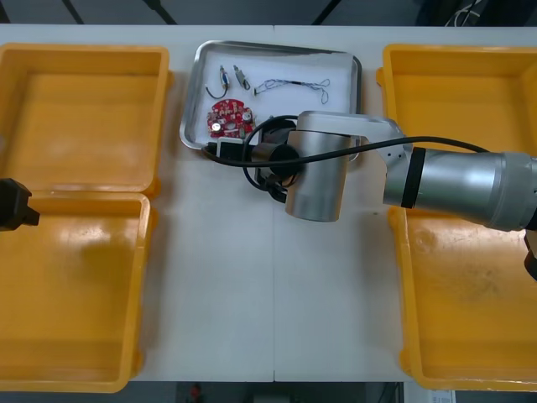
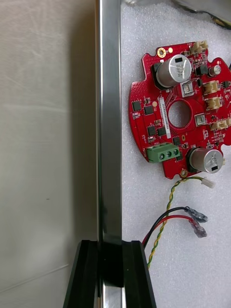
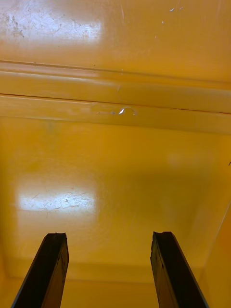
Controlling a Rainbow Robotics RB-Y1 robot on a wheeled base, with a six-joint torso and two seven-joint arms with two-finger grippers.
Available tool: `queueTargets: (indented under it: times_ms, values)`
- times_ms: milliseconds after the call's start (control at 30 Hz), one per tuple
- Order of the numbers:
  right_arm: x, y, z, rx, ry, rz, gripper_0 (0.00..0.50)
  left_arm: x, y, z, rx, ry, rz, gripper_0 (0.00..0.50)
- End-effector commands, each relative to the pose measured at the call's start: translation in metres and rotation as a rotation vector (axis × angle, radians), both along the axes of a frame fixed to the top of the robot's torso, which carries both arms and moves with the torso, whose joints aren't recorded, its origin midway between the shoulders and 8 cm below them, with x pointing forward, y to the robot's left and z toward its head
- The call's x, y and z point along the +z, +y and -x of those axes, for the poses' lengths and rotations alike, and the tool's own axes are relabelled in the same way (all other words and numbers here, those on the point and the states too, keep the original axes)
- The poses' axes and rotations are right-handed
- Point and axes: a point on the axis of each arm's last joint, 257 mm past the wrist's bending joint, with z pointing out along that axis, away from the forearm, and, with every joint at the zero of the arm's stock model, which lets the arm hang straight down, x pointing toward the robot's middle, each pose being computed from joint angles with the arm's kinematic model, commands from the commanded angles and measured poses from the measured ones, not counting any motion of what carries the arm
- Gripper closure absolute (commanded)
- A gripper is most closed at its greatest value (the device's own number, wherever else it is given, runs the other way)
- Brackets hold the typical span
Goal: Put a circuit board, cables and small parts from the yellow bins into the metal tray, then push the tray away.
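The metal tray (image 1: 352, 67), white inside, lies at the table's far middle. It holds a round red circuit board (image 1: 229, 117), two small metal parts (image 1: 226, 77) and a twisted blue and white cable (image 1: 294, 84). My right gripper (image 1: 221, 149) reaches across to the middle of the tray's near rim. In the right wrist view the right gripper (image 2: 111, 269) is shut on the tray's shiny rim (image 2: 109, 120), with the circuit board (image 2: 178, 110) and a red and yellow cable (image 2: 168, 216) just inside. My left gripper (image 1: 17, 206) waits at the left edge, and the left gripper (image 3: 109, 236) is open over a bin floor (image 3: 115, 168).
Two yellow bins (image 1: 80, 117) (image 1: 71, 294) stand at the left and two more (image 1: 461, 92) (image 1: 470, 327) at the right, all looking bare. The right arm's silver body (image 1: 319, 168) lies across the table between tray and right bins. A strip of table shows beyond the tray's far rim.
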Motion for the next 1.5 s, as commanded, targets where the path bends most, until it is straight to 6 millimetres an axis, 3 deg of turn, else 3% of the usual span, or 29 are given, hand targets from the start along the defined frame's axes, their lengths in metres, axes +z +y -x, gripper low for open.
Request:
queueTargets:
  times_ms: [33, 533, 967, 1067, 1100, 1133, 1167, 1200, 1233, 1333, 1500]
  values:
    - [0.044, 0.013, -0.022, 0.066, -0.104, 0.025, 0.5, 0.013, 0.01, 0.002, 0.036, -0.015, -0.021, 0.0]
    - [0.072, 0.023, -0.059, 0.139, -0.2, -0.015, 0.5, 0.013, 0.01, 0.002, 0.036, -0.015, -0.021, 0.0]
    - [0.072, 0.03, -0.059, 0.146, -0.199, -0.022, 0.5, 0.013, 0.01, 0.002, 0.036, -0.015, -0.021, 0.0]
    - [0.072, 0.032, -0.058, 0.148, -0.199, -0.024, 0.394, 0.013, 0.01, 0.002, 0.036, -0.015, -0.021, 0.0]
    - [0.074, 0.033, -0.057, 0.151, -0.2, -0.027, 0.269, 0.013, 0.01, 0.002, 0.036, -0.015, -0.021, 0.0]
    - [0.074, 0.033, -0.058, 0.15, -0.2, -0.027, 0.231, 0.013, 0.01, 0.002, 0.036, -0.015, -0.021, 0.0]
    - [0.075, 0.034, -0.057, 0.15, -0.2, -0.029, 0.231, 0.013, 0.01, 0.002, 0.036, -0.015, -0.021, 0.0]
    - [0.076, 0.035, -0.057, 0.152, -0.202, -0.032, 0.109, 0.013, 0.01, 0.002, 0.036, -0.015, -0.021, 0.0]
    - [0.077, 0.035, -0.058, 0.151, -0.204, -0.031, 0.046, 0.013, 0.01, 0.002, 0.036, -0.015, -0.021, 0.0]
    - [0.08, 0.035, -0.058, 0.148, -0.207, -0.029, 0.0, 0.013, 0.01, 0.002, 0.036, -0.015, -0.021, 0.0]
    - [0.087, 0.031, -0.055, 0.129, -0.209, -0.004, 0.0, 0.013, 0.01, 0.002, 0.036, -0.015, -0.021, 0.0]
